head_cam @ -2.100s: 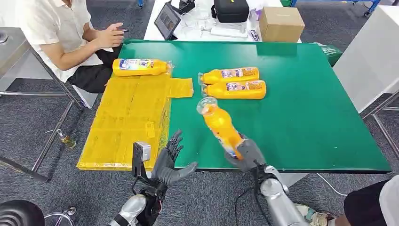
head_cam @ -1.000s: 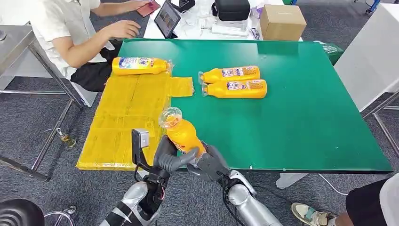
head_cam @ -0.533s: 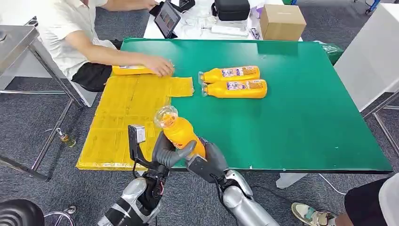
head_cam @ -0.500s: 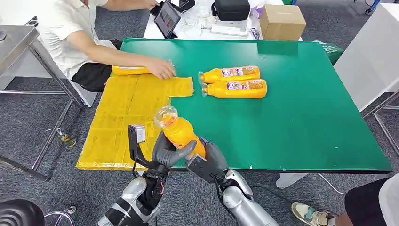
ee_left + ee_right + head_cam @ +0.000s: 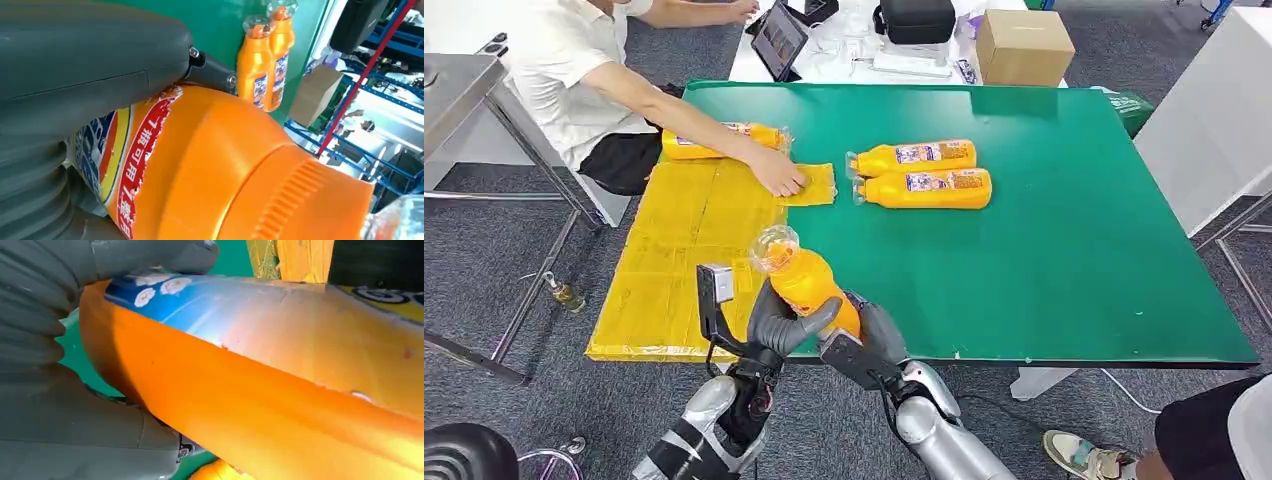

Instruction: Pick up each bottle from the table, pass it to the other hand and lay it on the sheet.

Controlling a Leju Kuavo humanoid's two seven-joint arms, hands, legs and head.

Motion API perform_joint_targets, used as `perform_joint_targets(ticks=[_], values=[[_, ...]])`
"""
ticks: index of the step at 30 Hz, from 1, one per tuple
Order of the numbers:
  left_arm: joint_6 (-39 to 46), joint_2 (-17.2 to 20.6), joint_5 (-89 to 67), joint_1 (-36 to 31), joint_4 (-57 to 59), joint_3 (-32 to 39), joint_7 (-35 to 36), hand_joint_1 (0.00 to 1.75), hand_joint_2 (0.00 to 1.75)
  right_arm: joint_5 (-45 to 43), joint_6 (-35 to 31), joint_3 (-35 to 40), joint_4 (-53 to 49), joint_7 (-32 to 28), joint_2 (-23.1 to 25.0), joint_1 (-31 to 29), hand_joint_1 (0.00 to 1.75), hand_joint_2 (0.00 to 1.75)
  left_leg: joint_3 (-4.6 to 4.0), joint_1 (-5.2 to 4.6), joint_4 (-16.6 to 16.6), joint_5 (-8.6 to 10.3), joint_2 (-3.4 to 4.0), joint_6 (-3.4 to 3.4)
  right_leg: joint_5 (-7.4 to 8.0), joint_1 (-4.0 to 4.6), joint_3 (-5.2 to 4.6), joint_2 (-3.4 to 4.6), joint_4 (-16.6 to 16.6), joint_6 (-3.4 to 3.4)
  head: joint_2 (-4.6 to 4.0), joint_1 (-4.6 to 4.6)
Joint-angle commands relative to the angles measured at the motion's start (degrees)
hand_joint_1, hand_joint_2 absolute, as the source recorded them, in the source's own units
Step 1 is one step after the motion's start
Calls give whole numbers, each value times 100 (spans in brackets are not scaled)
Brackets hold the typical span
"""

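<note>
An orange bottle [image 5: 809,282] with a clear cap stands tilted above the green table's [image 5: 1064,250] near edge, held by both hands at once. My left hand [image 5: 779,328] wraps its body from the left; my right hand [image 5: 869,338] grips its base from the right. Close up, the bottle [image 5: 225,175] [image 5: 260,390] fills both wrist views. Two more orange bottles [image 5: 914,158] [image 5: 926,189] lie side by side mid-table. Another bottle [image 5: 719,140] lies at the far end of the yellow sheet [image 5: 694,250].
A seated person at the far left reaches an arm over the sheet, hand [image 5: 782,178] resting at its far right corner. A tablet [image 5: 779,40], black bag [image 5: 914,20] and cardboard box [image 5: 1022,48] stand beyond the table. A white unit [image 5: 1214,120] stands at the right.
My right hand carried the bottle leftward to my left hand, which closed round it. The person's hand reached over the far bottle and slid along to the sheet's corner.
</note>
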Motion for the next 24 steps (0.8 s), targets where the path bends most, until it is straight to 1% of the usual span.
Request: perform_joint_targets(ticks=[1,2,4,5,6,7,8,9,10,11,12,13,14,15,16,17,18,19,21,23,24], values=[[133,20,-151,-420,489,-46,-84,175,175,4,-396,464,-132,-428,153,76,0,175,23,3,-3,-8,6,9,-7,8,24,-5,-4,-20,0,2],[212,79,-231,-416,452,39,-142,175,175,227,-796,510,-348,-581,110,180,0,175,17,1,-3,-6,5,7,-5,5,18,-3,-4,-15,0,-2],[295,192,-343,-381,396,227,-197,175,175,567,-1574,445,-666,-632,89,355,0,175,25,4,-3,-10,6,8,-8,9,26,-5,-5,-20,0,-2],[345,372,-132,-230,330,619,-42,175,175,-188,-2027,-34,-1235,-957,213,708,0,175,19,3,-2,-9,7,6,-7,8,18,-2,-3,-17,0,2],[156,557,6,-118,278,853,-27,175,175,-356,-2013,-135,-1726,-1017,115,863,0,175,28,3,-4,-12,6,8,-11,9,28,-5,-4,-23,0,2],[-11,679,58,-69,278,1022,-53,175,175,-294,-2192,-213,-2160,-1093,30,980,0,175,18,0,-6,-9,17,4,-5,3,14,10,-3,-16,0,2],[-220,731,95,-32,283,1253,-4,175,175,-290,-2340,-383,-2616,-1101,-15,1092,0,175,27,0,-10,-12,30,3,-5,4,17,23,-5,-19,0,0],[-308,735,64,-25,289,1402,51,175,175,-105,-2424,-752,-2900,-1279,113,1218,0,175,34,2,-11,-15,32,4,-7,7,23,23,-6,-23,0,-2],[-333,721,69,-29,283,1498,81,175,175,124,-2424,-1232,-3099,-1483,341,1343,0,175,15,-3,-7,-8,18,4,-5,1,7,12,1,-16,0,2],[-423,667,155,-47,280,1646,213,175,175,361,-2424,-1856,-3324,-1705,677,1449,0,175,24,0,-3,-14,19,5,-12,6,17,9,4,-24,0,-2],[-443,658,187,-55,285,1697,269,175,175,476,-2424,-2191,-3425,-1705,839,1478,0,175,2,0,1,-6,8,4,-7,3,-5,2,7,-15,0,-2],[-514,644,254,-43,309,1773,357,175,175,8,-2424,-2256,-3387,-1705,842,1464,0,175,2,1,10,-11,8,6,-13,5,-6,-2,17,-21,0,-2],[-550,650,386,-32,409,1880,472,175,175,-300,-2424,-2172,-3384,-1705,732,1426,0,175,8,3,9,-11,1,9,-15,8,3,-11,13,-23,0,2],[-543,657,396,-91,562,1917,477,175,175,-127,-2424,-2230,-3476,-1705,775,1439,0,175,4,1,1,-5,3,8,-8,4,-1,-6,5,-16,0,2],[-480,651,382,-192,767,1963,448,175,175,-195,-2424,-2134,-3349,-1705,735,1428,0,175,13,3,0,-8,7,10,-9,6,10,-5,1,-19,0,-2],[-431,660,321,-301,966,1975,390,175,175,-126,-2424,-2129,-3274,-1705,744,1413,0,175,4,1,-3,-3,6,7,-4,2,1,-2,-1,-12,0,-4],[-372,658,285,-402,1138,2003,349,175,175,-45,-2424,-2153,-3266,-1705,782,1416,0,175,16,4,-4,-6,5,11,-6,7,18,-6,-6,-17,0,2],[-311,684,192,-494,1262,1989,298,175,175,-86,-2424,-2110,-3192,-1705,776,1403,0,175,5,3,-5,0,-2,7,-3,4,9,-9,-4,-11,0,4],[-163,693,15,-729,1655,2019,208,175,175,33,-2424,-2164,-3224,-1705,825,1423,0,175,16,-1,-8,-1,4,10,-4,2,16,-8,-3,-21,0,4],[174,733,-436,-987,2036,1927,33,175,175,165,-2424,-2276,-3310,-1705,868,1457,0,175,8,0,-7,2,-6,4,-1,2,9,-13,-1,-16,0,-2],[476,764,-805,-1129,2223,1800,-80,175,175,296,-2424,-2373,-3386,-1705,905,1478,0,175,15,1,-10,3,-6,4,-1,3,16,-15,-3,-19,0,2]])
